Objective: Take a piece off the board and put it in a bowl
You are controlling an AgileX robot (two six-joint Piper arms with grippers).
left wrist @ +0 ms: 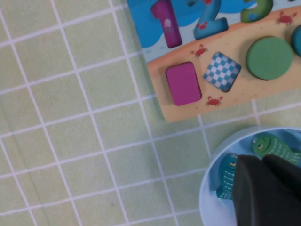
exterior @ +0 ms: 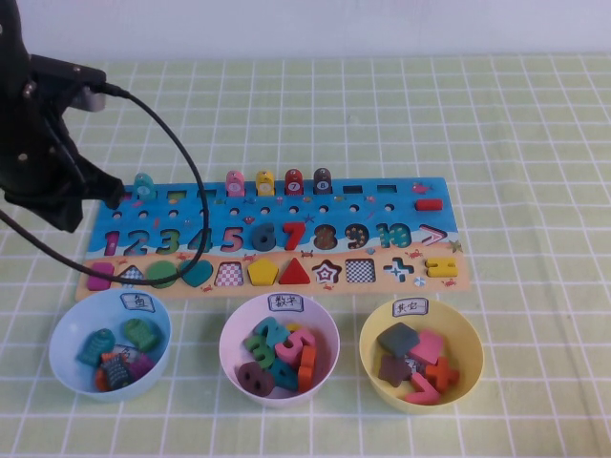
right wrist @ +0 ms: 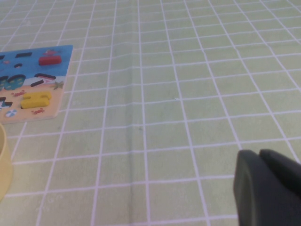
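The magenta square piece (exterior: pixel 99 280) lies in its slot at the left end of the board's (exterior: pixel 401 205) sandy strip; it also shows in the left wrist view (left wrist: pixel 183 83). The yellow bowl (exterior: pixel 468 334), with a white label on its rim, stands in front of the board's right end and holds several pieces. My left gripper (exterior: pixel 107 196) is shut and empty, raised over the board's left end; in its wrist view (left wrist: pixel 261 160) the fingers show over the light blue bowl (left wrist: pixel 211 155). My right gripper (right wrist: pixel 258 153) is shut and empty above bare cloth, right of the board (right wrist: pixel 28 89).
A light blue bowl (exterior: pixel 65 324) with fish pieces and a pale pink bowl (exterior: pixel 234 329) with numbers stand in front of the board. The left arm's black cable (exterior: pixel 191 181) hangs across the board. A checkered green cloth (exterior: pixel 516 143) covers the table.
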